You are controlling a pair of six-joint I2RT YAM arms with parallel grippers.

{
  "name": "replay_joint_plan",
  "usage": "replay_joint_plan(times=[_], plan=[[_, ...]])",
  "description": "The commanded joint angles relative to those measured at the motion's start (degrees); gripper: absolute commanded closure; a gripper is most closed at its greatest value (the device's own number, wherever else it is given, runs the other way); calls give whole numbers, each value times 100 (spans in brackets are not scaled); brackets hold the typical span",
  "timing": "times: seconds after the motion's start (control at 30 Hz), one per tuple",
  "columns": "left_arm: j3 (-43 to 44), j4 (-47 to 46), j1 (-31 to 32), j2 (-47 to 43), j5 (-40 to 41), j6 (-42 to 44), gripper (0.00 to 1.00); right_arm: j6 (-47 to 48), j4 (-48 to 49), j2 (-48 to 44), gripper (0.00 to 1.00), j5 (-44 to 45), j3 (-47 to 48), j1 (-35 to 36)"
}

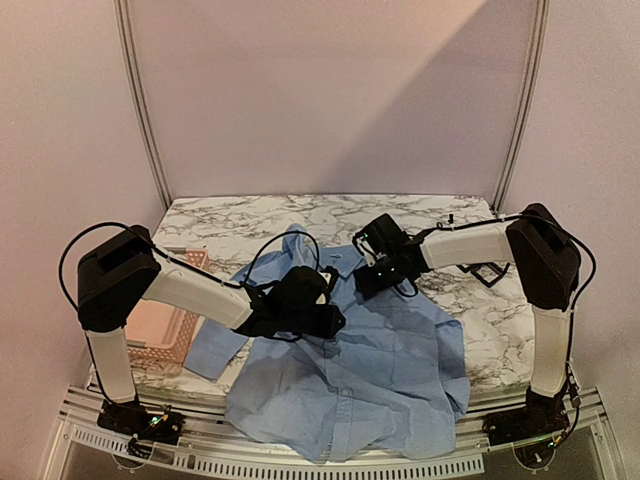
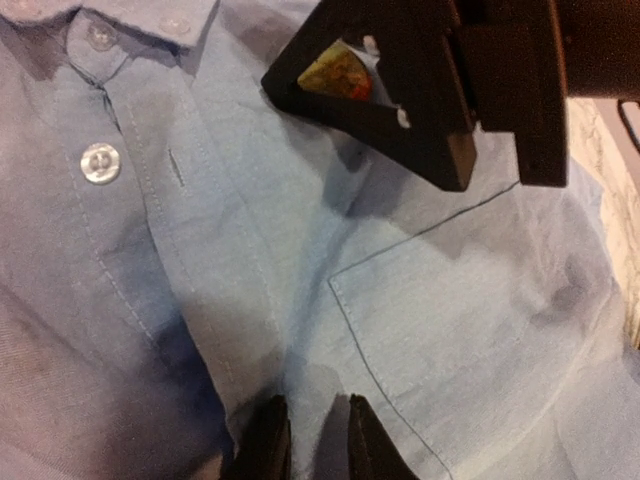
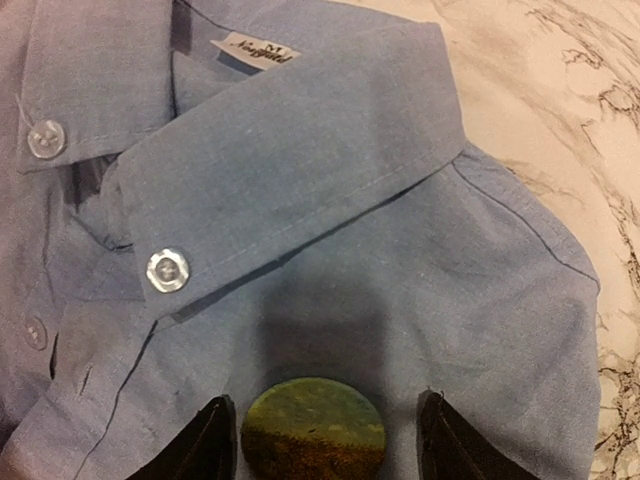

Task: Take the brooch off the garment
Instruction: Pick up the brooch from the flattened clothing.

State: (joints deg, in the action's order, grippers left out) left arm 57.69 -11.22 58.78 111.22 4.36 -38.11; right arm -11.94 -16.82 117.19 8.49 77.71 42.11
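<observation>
The garment (image 1: 370,370) is a light blue buttoned shirt lying spread on the marble table (image 1: 480,310). The brooch (image 3: 313,428), a round green-and-brown pin, sits on the shirt just below the collar (image 3: 300,160). My right gripper (image 3: 327,403) is open and straddles it, the left finger close to its rim and the right finger a gap away. From the left wrist the brooch (image 2: 337,75) shows between those black fingers. My left gripper (image 2: 315,400) stands narrow on a ridge of shirt fabric beside the chest pocket (image 2: 480,330), not yet pinching it.
A pink plastic basket (image 1: 165,320) stands at the table's left edge behind the left arm. The shirt's sleeve (image 1: 215,345) reaches toward it. Bare marble shows to the right of the shirt (image 3: 580,120). The shirt hem hangs over the near edge (image 1: 340,440).
</observation>
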Motion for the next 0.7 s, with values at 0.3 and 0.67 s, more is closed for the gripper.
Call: replay_joint_plan(times=[0.3, 0.67], plan=[[-126, 489, 125, -170, 31, 40, 82, -231, -212, -426, 40, -59, 7, 62], [-131, 507, 126, -180, 24, 27, 83, -250, -160, -132, 44, -176, 6, 61]])
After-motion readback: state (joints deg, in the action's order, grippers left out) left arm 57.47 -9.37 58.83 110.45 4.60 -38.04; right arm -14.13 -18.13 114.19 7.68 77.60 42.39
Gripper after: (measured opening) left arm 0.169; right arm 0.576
